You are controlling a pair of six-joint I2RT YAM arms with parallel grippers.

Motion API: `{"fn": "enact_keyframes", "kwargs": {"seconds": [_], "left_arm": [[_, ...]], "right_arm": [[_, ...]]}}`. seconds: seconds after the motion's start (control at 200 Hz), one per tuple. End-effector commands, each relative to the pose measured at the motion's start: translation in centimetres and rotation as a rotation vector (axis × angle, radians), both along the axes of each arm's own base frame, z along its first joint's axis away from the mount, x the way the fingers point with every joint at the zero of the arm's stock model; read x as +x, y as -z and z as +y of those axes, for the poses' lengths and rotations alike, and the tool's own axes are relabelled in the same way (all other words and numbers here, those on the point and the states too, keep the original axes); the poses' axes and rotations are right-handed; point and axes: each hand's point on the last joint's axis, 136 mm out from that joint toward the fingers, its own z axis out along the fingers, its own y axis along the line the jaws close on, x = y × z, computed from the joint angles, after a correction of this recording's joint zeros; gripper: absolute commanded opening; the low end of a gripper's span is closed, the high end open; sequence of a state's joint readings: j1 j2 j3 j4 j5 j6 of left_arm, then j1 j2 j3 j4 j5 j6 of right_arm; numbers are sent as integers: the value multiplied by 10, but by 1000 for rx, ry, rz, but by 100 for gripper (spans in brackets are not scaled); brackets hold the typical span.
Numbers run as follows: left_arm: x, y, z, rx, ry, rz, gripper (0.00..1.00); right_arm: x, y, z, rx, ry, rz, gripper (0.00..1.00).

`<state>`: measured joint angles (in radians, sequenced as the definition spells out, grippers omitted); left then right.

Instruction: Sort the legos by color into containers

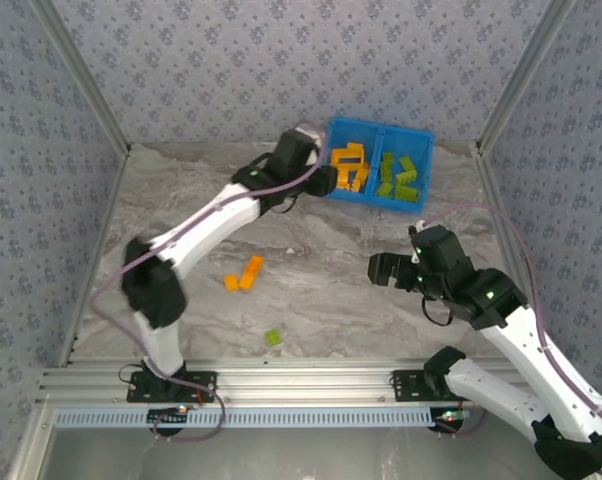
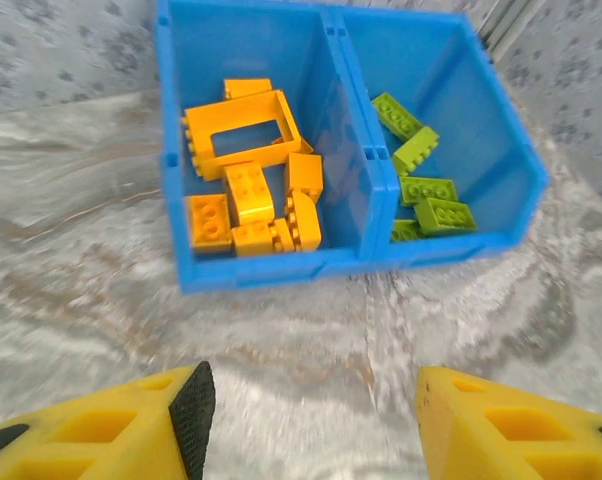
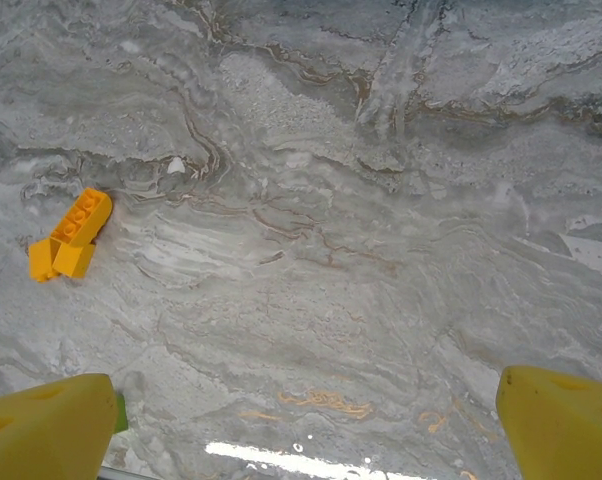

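The blue bin [image 1: 428, 150] stands at the back of the table. Its left compartment holds several orange legos [image 1: 349, 167], its right one several lime green legos [image 1: 399, 177]. My left gripper [image 1: 326, 180] hovers just in front of the bin's left compartment, open with nothing between its fingers. The left wrist view shows the bin [image 2: 281, 270], the orange legos [image 2: 251, 190] and green ones [image 2: 421, 190] beyond the open gripper [image 2: 311, 425]. My right gripper [image 1: 391, 268] is open over bare table at mid right. Three orange legos [image 1: 246, 275] and one green lego [image 1: 273, 337] lie loose on the table.
In the right wrist view the loose orange legos [image 3: 71, 235] lie far left of the open gripper [image 3: 306, 430]. Patterned walls and metal posts enclose the marble table [image 1: 311, 290]. A metal rail [image 1: 301, 380] runs along the near edge.
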<state>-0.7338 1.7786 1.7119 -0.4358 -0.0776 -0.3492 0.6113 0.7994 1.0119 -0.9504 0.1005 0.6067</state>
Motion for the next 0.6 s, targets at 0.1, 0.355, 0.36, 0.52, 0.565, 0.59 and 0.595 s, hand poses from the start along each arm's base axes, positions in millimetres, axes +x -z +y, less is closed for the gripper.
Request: {"fn": "enact_keyframes", "kwargs": {"seconds": [0.1, 0.355, 0.36, 0.52, 0.565, 0.59, 0.595], "left_arm": [[-72, 36, 78, 154, -23, 79, 58], [-136, 147, 131, 358, -40, 379, 61], [-136, 149, 131, 359, -41, 381, 61], [-131, 187, 135, 412, -85, 421, 68], [-127, 194, 137, 434, -97, 421, 73], [-124, 197, 139, 449, -107, 419, 75], [-124, 197, 140, 451, -110, 420, 76]], "right_arm": [[12, 8, 15, 13, -17, 14, 100], [20, 17, 27, 6, -50, 40, 100], [20, 16, 27, 6, -50, 40, 100], [15, 19, 24, -5, -47, 54, 100], [13, 19, 21, -8, -44, 54, 100], [12, 19, 20, -9, -39, 54, 100], [12, 20, 20, -10, -38, 55, 100]]}}
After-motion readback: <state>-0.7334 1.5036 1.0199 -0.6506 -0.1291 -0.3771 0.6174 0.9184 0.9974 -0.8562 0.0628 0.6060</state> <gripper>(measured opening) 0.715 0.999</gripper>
